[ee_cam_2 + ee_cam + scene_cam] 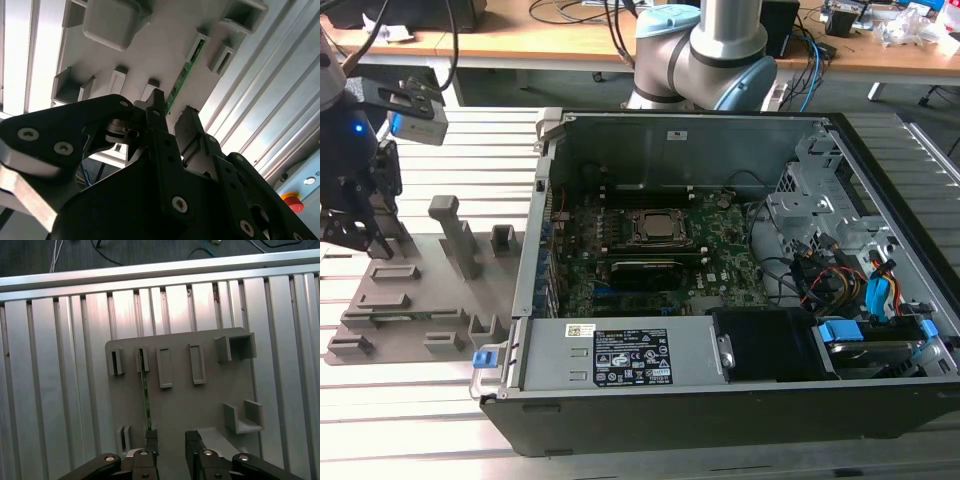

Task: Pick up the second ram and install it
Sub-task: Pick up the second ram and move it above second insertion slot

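Hovering over grey tray [215, 385], pincer [171, 437] released beside second ram [145, 392] standing edgewise, computer case [720, 410] well apart

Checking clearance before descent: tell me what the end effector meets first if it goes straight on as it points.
Probably the second ram: one open finger of the end effector lines up with its near end, the other with the bare grey holder tray. Depth is unclear.
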`<state>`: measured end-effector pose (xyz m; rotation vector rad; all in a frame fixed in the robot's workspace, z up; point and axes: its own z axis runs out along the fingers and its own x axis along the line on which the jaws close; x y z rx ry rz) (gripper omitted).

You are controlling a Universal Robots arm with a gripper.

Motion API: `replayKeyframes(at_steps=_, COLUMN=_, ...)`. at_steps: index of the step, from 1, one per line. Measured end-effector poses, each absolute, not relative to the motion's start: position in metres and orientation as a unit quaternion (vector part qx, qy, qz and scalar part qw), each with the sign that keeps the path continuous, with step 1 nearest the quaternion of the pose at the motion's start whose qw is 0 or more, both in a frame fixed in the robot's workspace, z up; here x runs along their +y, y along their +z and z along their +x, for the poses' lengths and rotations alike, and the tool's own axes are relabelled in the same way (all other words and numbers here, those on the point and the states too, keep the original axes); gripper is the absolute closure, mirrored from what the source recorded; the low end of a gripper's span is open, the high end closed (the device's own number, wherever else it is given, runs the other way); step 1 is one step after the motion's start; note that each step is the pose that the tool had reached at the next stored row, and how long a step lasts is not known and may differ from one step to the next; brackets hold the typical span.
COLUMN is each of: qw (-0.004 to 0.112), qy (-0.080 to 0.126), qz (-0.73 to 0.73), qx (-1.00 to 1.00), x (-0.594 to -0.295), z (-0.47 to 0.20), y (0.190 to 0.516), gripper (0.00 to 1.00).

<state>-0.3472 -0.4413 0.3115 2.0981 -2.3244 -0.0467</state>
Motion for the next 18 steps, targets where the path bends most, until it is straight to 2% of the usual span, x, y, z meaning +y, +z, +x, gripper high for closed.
replayKeyframes(at_steps=18, qw=0.005, qy=-0.015, qz=0.67, qx=-0.742, x=-0.442, z=-0.347, y=0.291, gripper=0.64)
